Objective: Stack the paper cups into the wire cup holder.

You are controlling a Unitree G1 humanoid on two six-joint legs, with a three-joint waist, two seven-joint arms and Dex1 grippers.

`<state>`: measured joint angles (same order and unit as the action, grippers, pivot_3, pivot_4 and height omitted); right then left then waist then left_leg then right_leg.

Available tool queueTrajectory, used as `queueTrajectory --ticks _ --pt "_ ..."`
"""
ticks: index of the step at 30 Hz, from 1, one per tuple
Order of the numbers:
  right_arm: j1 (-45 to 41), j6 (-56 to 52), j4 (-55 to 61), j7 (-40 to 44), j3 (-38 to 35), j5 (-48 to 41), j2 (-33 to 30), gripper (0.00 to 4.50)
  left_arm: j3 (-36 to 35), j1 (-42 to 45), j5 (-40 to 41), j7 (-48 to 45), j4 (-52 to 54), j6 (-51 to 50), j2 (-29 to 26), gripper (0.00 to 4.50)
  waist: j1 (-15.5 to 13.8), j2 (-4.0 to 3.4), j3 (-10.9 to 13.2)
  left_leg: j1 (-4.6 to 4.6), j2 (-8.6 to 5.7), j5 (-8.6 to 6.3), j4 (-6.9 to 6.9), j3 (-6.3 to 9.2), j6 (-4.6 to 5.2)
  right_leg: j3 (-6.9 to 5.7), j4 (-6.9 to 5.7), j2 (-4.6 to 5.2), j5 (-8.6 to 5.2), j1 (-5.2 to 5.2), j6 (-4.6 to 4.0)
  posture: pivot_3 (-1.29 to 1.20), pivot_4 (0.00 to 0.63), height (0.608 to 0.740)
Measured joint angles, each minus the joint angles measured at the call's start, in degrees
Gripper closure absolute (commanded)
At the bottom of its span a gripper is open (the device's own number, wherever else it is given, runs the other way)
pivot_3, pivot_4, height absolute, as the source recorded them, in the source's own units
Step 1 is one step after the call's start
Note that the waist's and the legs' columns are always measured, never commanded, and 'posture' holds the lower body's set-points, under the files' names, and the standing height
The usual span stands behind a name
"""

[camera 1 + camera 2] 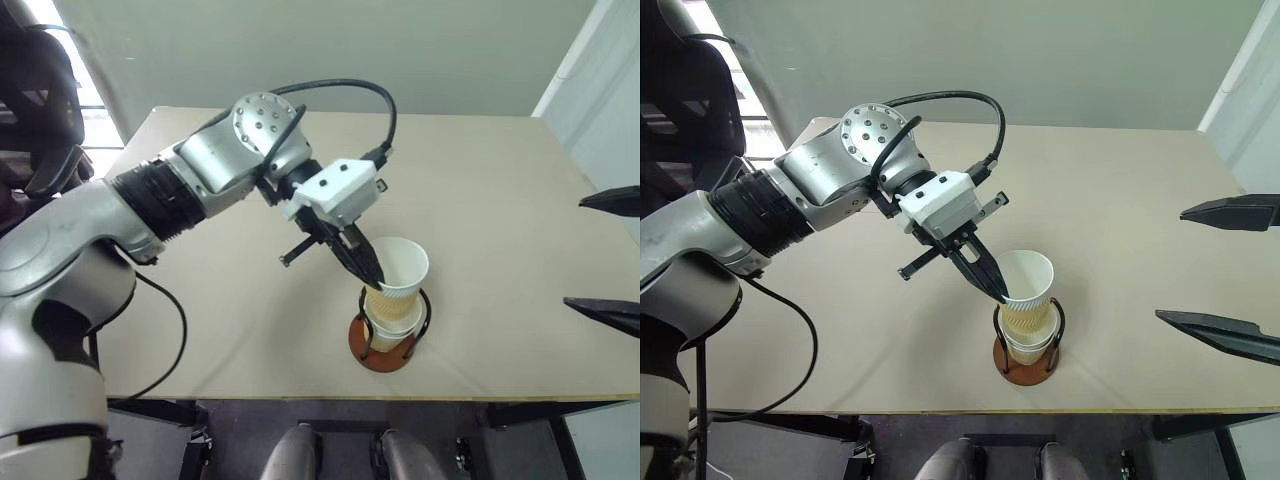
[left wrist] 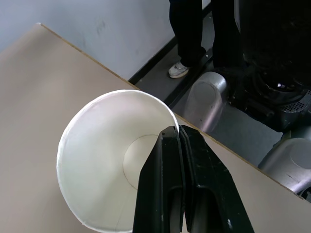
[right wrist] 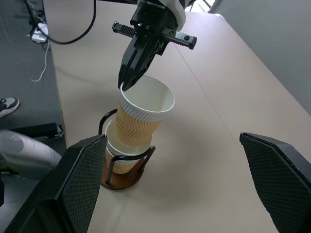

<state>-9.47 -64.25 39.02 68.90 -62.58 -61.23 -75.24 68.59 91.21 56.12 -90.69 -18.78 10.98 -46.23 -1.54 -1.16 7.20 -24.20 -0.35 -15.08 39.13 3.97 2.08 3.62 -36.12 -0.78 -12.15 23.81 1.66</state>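
Left eye view: the left claw is seen just right of centre, clamped on the rim of the top cup, one finger inside and one outside. That cup is tilted and only partly seated in the cups already nested in the holder, which stands near the lower edge of the surface, a little right of centre. How many cups lie beneath cannot be told. The right claw is held with its fingers wide apart and empty, at the right edge of the frame, well clear of the stack.

The step in hand is judged to be the seating of the top cup. It would be done best if the cup were brought upright over the stack, pressed straight down between the wire loops, and released only once level; a sideways pull could tip the holder.
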Motion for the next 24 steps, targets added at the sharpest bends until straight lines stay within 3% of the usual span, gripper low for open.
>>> queueTrajectory --ticks 14,17,24 --pt "0.4 1.4 0.1 -1.1 0.5 0.2 0.0 0.00 2.3 0.1 0.0 0.0 0.2 1.1 -0.3 4.48 -0.1 -0.02 0.0 -0.05 -0.02 -0.04 0.03 0.06 0.05 -0.04 0.03 0.01 -0.03 -0.01 0.03 0.00 0.150 0.740" --pt "0.4 1.6 0.0 -1.1 0.7 0.3 0.0 0.00 2.2 0.1 0.1 0.0 0.3 0.0 -0.2 3.85 -0.1 -0.03 0.0 -0.05 -0.02 -0.03 0.04 0.05 0.04 -0.05 0.03 0.01 -0.03 -0.01 0.03 0.00 0.150 0.740" --pt "1.0 2.9 -0.1 -1.0 1.0 0.8 -0.1 0.00 0.7 -0.1 -0.4 0.0 0.2 -0.2 0.5 1.46 -0.1 -0.03 0.0 -0.05 -0.03 -0.03 0.03 0.00 0.04 -0.10 0.03 -0.02 -0.03 0.00 0.03 0.00 0.150 0.740"
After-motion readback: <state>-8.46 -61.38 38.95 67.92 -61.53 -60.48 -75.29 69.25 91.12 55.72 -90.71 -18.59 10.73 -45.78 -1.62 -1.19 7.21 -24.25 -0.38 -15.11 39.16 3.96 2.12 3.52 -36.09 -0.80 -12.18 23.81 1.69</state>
